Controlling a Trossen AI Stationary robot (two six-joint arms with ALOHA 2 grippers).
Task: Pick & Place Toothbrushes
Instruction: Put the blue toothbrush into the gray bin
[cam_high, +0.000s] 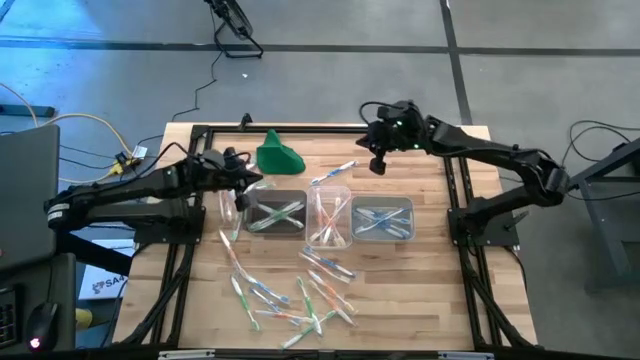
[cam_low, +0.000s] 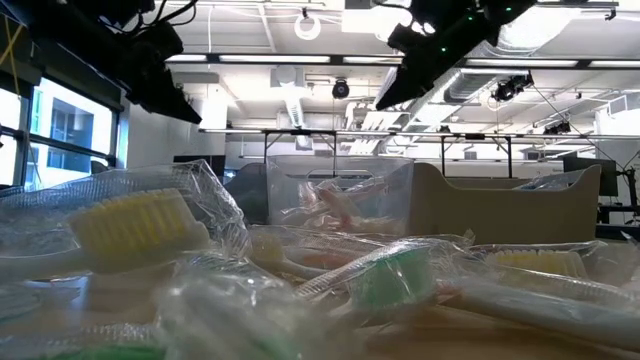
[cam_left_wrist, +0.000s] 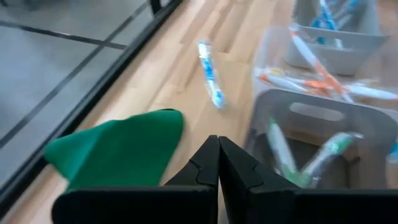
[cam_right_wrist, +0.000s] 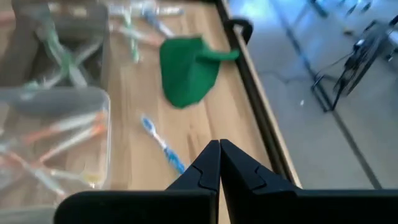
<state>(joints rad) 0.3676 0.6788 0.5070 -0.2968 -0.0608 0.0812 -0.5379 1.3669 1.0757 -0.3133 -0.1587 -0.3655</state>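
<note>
Lying in a heap on the worktop, loose toothbrushes sit nearer than the middle tub. Both pincers are clenched and empty. The left pincer hangs left of that tub. Just beyond the tub lies a blue toothbrush, long way pointing toward the right pincer, the nearer one.

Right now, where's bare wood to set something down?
Free: right of the blue tub out to the table's right edge, and the far strip between the green cloth and the right gripper. Crowded: the near middle, strewn with loose toothbrushes.
</note>
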